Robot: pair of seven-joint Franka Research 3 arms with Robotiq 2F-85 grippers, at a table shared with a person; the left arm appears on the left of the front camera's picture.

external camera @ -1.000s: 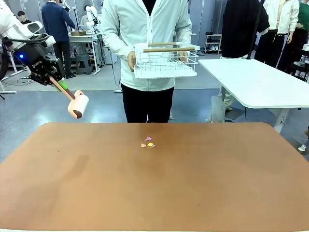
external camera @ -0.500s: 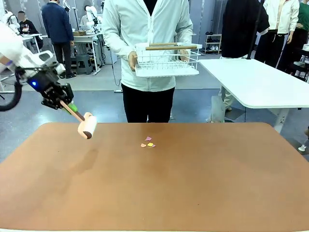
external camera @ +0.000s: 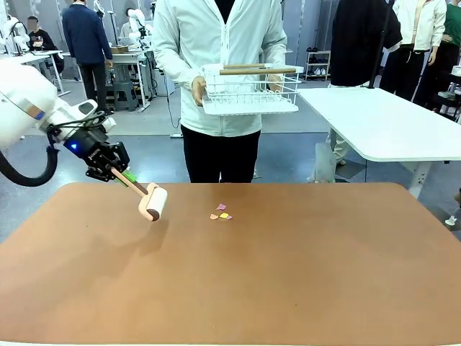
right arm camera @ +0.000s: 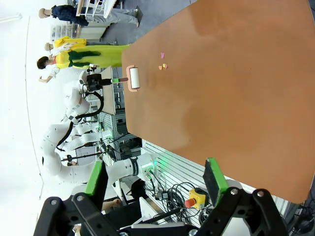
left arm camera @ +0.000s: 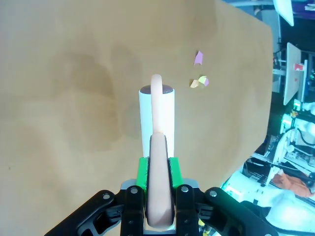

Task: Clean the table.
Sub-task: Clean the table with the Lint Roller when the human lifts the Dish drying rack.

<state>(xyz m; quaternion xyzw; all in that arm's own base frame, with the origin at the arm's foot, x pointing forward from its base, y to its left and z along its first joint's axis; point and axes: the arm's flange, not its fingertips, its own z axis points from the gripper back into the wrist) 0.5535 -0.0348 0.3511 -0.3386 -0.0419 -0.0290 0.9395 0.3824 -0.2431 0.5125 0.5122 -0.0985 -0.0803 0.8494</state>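
My left gripper (external camera: 112, 169) is shut on the pinkish handle of a lint roller (external camera: 153, 201), whose white head hangs just above the far left part of the reddish-brown table (external camera: 252, 274). In the left wrist view the green pads of this gripper (left arm camera: 158, 167) clamp the handle, and the roller (left arm camera: 156, 115) points at the table (left arm camera: 64, 73). A few small pink and yellow paper scraps (external camera: 221, 214) lie right of the roller, also seen as scraps (left arm camera: 199, 81) beyond it. My right gripper (right arm camera: 155, 179) is open and empty, well off the table (right arm camera: 236, 73).
A person stands at the far edge, holding a white wire rack (external camera: 248, 90) with wooden handles at chest height. A white-topped table (external camera: 382, 122) stands at the back right. Other people stand farther off.
My left arm has carried the lint roller down and to the right, from off the table's far left corner to just above its top, closer to the scraps.
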